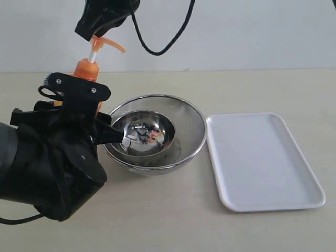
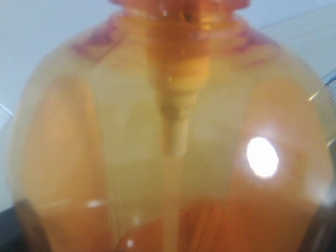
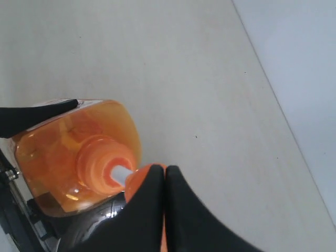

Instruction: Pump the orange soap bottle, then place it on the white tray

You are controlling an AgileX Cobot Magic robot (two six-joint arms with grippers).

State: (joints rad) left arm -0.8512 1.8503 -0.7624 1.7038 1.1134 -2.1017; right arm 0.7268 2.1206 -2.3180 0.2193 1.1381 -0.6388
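pale beige table (image 1: 173, 220) against a plain white wall (image 1: 236, 31). the orange soap bottle (image 1: 85, 69) stands upright near the far left corner, its body enclosed by the left gripper (image 1: 86, 102), whose jaws are clamped on its sides. the right gripper (image 3: 165, 173) sits on top of the pump head (image 1: 107, 43), fingers pressed together with nothing between them. white stem shows extended below the head, so the pump stroke is judged in hand, not completed; whether any soap has come out cannot be told. placing is not yet done: the white tray (image 1: 262, 157) lies toward the right edge, well apart from the bottle, carrying nothing. two nested steel bowls (image 1: 191, 131) sit mid-table between bottle and tray, just beside the left gripper. a direct transfer crosses their rims; bare table along the far edge offers the freer route. a black cable (image 1: 157, 50) hangs above that strip.
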